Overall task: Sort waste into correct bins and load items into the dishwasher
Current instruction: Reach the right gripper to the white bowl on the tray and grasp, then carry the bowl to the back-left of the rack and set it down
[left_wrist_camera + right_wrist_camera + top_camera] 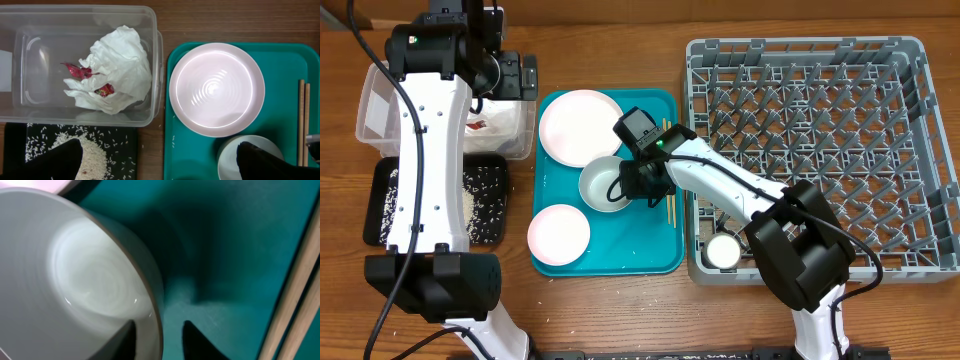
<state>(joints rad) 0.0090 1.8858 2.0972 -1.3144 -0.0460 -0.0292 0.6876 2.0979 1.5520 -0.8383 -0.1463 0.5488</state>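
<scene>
My right gripper is closing on the rim of a white bowl on the teal tray. One finger is inside the bowl and one outside. My left gripper is open and empty, high above the right edge of the clear tub. The clear tub holds the crumpled napkin and red wrapper scraps. Rice lies in the black tray. Chopsticks lie at the teal tray's right side.
Two pale pink plates lie on the teal tray, one behind and one in front of the bowl. The grey dish rack stands at the right, with a small white cup in its front left corner.
</scene>
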